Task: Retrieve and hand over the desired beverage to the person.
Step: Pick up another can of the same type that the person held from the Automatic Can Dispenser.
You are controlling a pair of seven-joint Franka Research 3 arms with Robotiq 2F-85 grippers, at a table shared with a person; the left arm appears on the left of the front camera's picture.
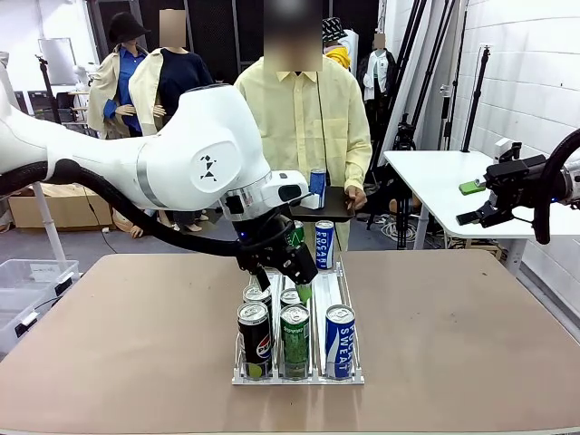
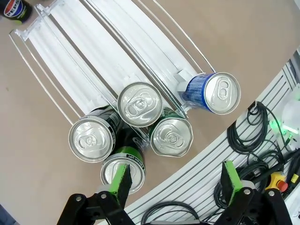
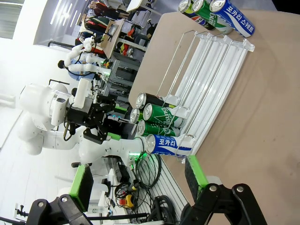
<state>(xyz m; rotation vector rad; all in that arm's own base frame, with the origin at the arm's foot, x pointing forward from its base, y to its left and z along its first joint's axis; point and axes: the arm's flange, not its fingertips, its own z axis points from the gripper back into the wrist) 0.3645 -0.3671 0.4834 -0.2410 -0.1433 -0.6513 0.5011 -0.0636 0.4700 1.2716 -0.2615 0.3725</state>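
- Desk (image 1: 453, 317) spans the lower frame.
- Person (image 1: 299, 118), upper centre, holds what looks like a dark tray (image 1: 331, 210) bearing a blue can (image 1: 317, 186).
- Left claw (image 2: 176, 174), released, hangs over the cans (image 2: 139, 104) in the clear rack (image 1: 328, 288), lower centre.
- Right claw (image 1: 468, 203), released, sits at the right edge, well apart from the cans.

The cans (image 2: 139, 104) are glossy metal, the rack (image 2: 89, 49) clear smooth plastic, the tabletop (image 2: 234, 33) matt and smooth.
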